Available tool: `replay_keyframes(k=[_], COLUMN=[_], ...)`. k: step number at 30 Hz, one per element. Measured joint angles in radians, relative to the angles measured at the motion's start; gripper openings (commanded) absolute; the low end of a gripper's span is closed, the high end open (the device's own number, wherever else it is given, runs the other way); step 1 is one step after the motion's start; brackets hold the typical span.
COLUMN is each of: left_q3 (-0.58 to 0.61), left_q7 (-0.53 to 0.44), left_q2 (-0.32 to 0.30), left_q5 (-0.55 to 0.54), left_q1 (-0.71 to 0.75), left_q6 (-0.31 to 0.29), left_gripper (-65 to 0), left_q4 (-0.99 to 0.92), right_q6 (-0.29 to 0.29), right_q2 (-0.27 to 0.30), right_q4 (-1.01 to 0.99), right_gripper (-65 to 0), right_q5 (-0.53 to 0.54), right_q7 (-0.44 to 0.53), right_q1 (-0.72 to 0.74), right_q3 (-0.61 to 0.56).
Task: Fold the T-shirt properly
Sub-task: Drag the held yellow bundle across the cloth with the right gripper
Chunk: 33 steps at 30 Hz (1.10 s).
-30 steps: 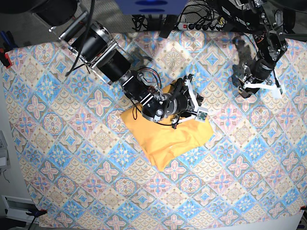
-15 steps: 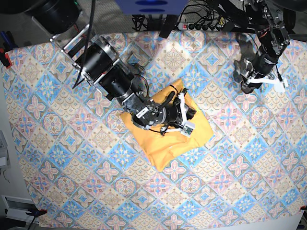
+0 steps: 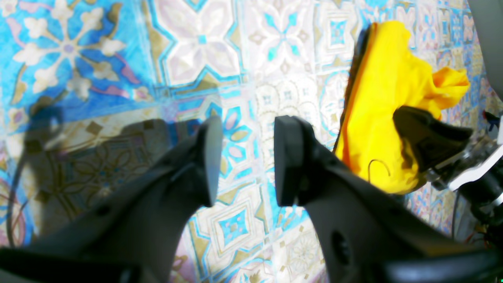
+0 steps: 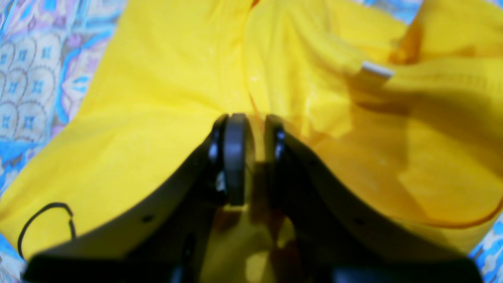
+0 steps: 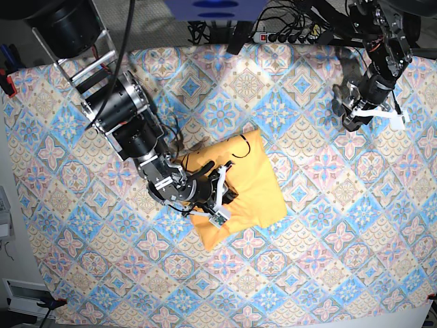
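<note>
A: Since the T-shirt [image 5: 249, 181] is thin, light cloth, how do you expect it to handle?

B: Softly. It sags and creases wherever it is not supported, and a layer can slide over the one beneath. I'd judge a hem or a folded edge the best place to grip, pinching every layer at once; a pinch in the open middle would only raise a peak.

A: Where does it lie?

B: Near the middle of the tabletop [image 5: 328, 225], on the tiled tablecloth [image 5: 82, 260], bunched into a compact, roughly folded bundle.

A: And the hands?

B: The right hand [image 4: 244, 135] is nearly shut on a ridge of the yellow cloth, at the bundle's 8 o'clock side in the base view. The left hand [image 3: 243, 157] hangs part open over bare tablecloth, gripping nothing, out at the tabletop's 2 o'clock corner, well apart from the shirt.

A: What differs from half a second ago?

B: The right arm has drawn back toward 8 o'clock. The bundle has gone with it, sits lower, and looks narrower, more upright. The left arm has barely moved.
</note>
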Motion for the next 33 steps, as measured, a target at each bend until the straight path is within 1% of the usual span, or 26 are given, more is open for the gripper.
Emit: replay_keyframes(k=[3, 8, 12, 17, 24, 30, 33], left_q3=[0.0, 0.0, 0.0, 0.0, 0.0, -0.001, -0.001], left_q7=[0.0, 0.0, 0.0, -0.004, -0.005, -0.004, -0.004], left_q2=[0.0, 0.001, 0.0, 0.0, 0.0, 0.0, 0.0], left_q5=[0.0, 0.0, 0.0, 0.0, -0.003, 0.0, 0.0], left_q1=[0.0, 0.0, 0.013, 0.037, 0.05, 0.056, 0.057], left_q6=[0.001, 0.0, 0.0, 0.0, 0.0, 0.0, 0.0], left_gripper=[-44.0, -44.0, -44.0, -44.0, -44.0, -44.0, -44.0], left_q4=[0.0, 0.0, 0.001, 0.011, 0.011, 0.011, 0.011], right_q6=[0.007, 0.01, -0.041, -0.051, -0.048, -0.053, -0.053], right_q2=[0.027, 0.095, 0.116, 0.179, 0.237, 0.313, 0.335], right_q4=[0.001, 0.001, 0.001, 0.001, 0.001, 0.001, 0.001], right_gripper=[-55.9, -55.9, -55.9, -55.9, -55.9, -55.9, -55.9], right_q5=[0.0, 0.008, 0.002, 0.0, 0.0, 0.0, 0.0], right_q7=[0.004, 0.021, 0.012, 0.005, 0.01, 0.005, 0.005], right_q1=[0.002, 0.003, 0.004, 0.009, 0.009, 0.009, 0.009], right_q3=[0.0, 0.0, 0.052, 0.093, 0.095, 0.095, 0.095])
